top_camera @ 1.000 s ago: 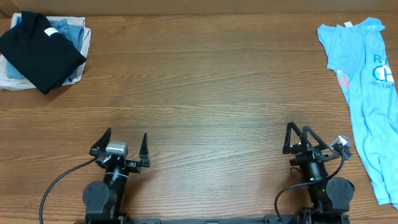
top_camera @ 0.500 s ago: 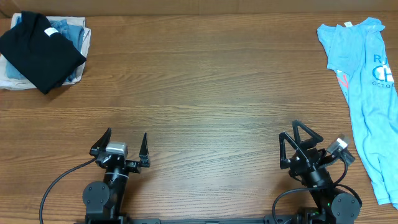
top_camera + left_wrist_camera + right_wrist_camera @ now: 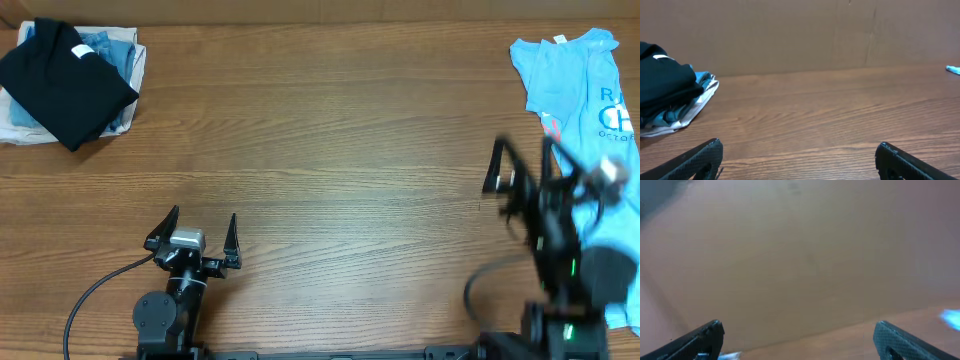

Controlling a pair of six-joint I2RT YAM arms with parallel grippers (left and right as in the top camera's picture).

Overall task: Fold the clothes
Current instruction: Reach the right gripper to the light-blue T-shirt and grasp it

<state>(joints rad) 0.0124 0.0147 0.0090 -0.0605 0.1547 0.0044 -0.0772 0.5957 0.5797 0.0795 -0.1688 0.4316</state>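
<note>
My right tool (image 3: 522, 165) is released. The overhead view smears it, but the right wrist view shows both fingers spread wide with nothing between them. It sits over bare tabletop (image 3: 330, 150) just left of the light blue t-shirt (image 3: 575, 90), and the arm behind it covers part of the shirt's near stretch from above. My left tool (image 3: 203, 222) is also released and empty, low at the near left and well apart from the shirt.

The t-shirt lies along the far right of the tabletop, collar (image 3: 556, 42) toward the far edge. Its body runs toward the near edge in a long, rumpled strip, and its right side is cut off by the frame. Dark blue lettering (image 3: 615, 120) and a small red-orange mark (image 3: 550, 128) show on the upper part.

I judge it light, soft and limp. It won't hold any shape I give it, it will sag from whatever point I pinch, and thin cotton will likely drag a little on the wood rather than slide freely. A single grip would only bunch it, so I'd take it at two spread points, the shoulders either side of the collar or the hem corners, pinching both layers and drawing it to the open middle.

The black folded shirt (image 3: 65, 80) sits on the denim-blue garment (image 3: 110, 48) at the far left, and I'd leave that pile alone.
</note>
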